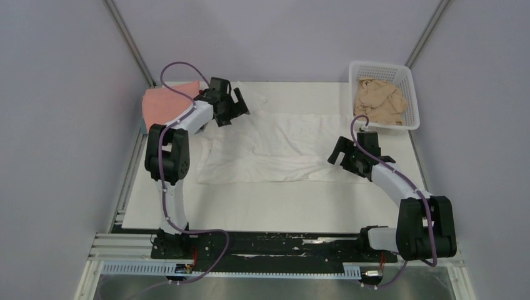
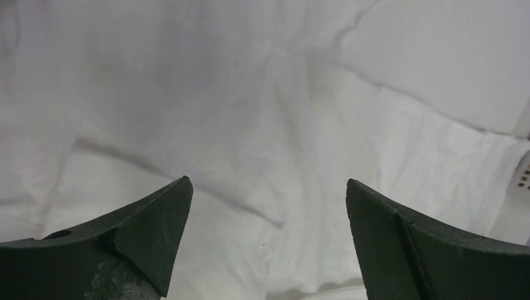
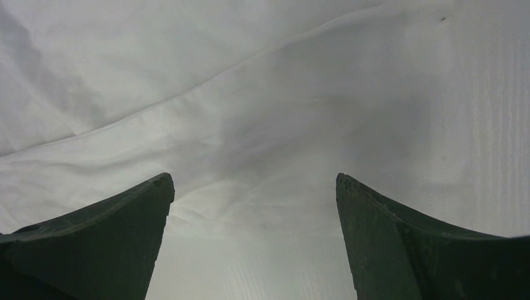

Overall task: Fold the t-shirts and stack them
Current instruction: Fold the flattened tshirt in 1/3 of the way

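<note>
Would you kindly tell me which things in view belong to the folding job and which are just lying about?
Belonging to the job:
- white t-shirt, spread on the table
- salmon-pink shirt, far left corner
- beige shirt, crumpled in the basket
- left pincer and right pincer, both open over the white t-shirt

Just lying about:
- white lattice basket
</note>
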